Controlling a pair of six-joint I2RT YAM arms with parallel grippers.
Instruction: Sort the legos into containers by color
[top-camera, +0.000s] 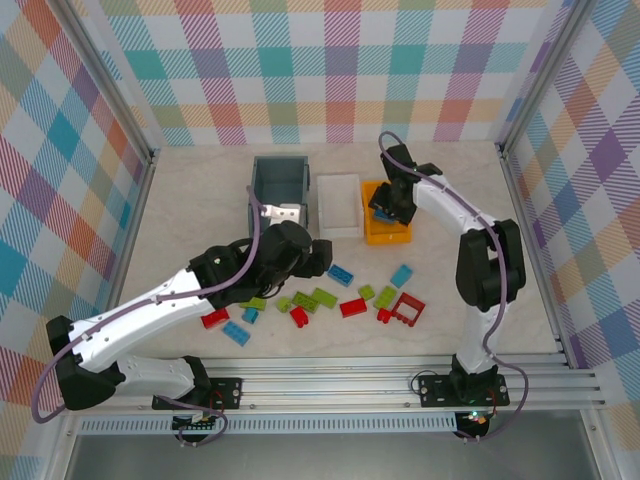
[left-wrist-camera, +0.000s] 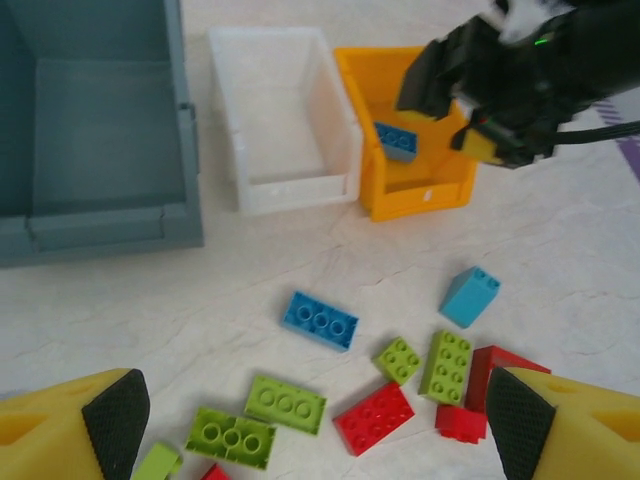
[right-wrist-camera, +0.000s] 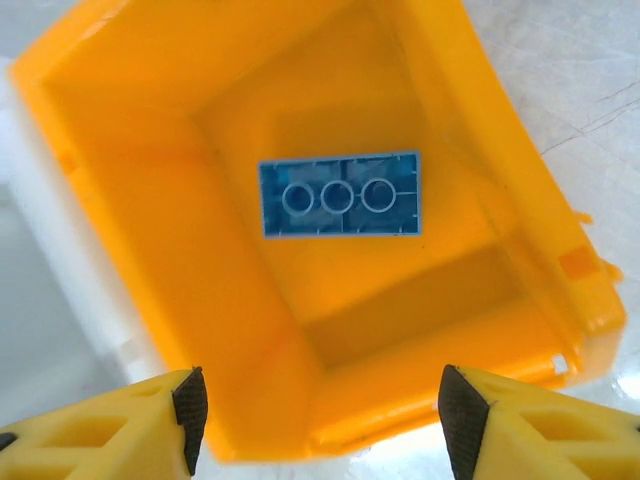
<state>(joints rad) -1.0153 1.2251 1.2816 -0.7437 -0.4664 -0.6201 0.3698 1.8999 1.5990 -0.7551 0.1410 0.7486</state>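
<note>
Right pincer (right-wrist-camera: 320, 420) parted, blue brick (right-wrist-camera: 340, 195) perhaps inverted

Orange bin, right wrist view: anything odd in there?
One thing: the blue brick in the orange bin lies underside up, showing three hollow tubes instead of studs. Otherwise the bin sits upright against the white bin, and nothing looks spilled.

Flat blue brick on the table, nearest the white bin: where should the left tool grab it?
Pinch the blue brick across its two long side walls, coming straight down. It lies flat, underside up, with bare table on every side. Its long axis runs diagonally, so turn the left tool to match.
</note>
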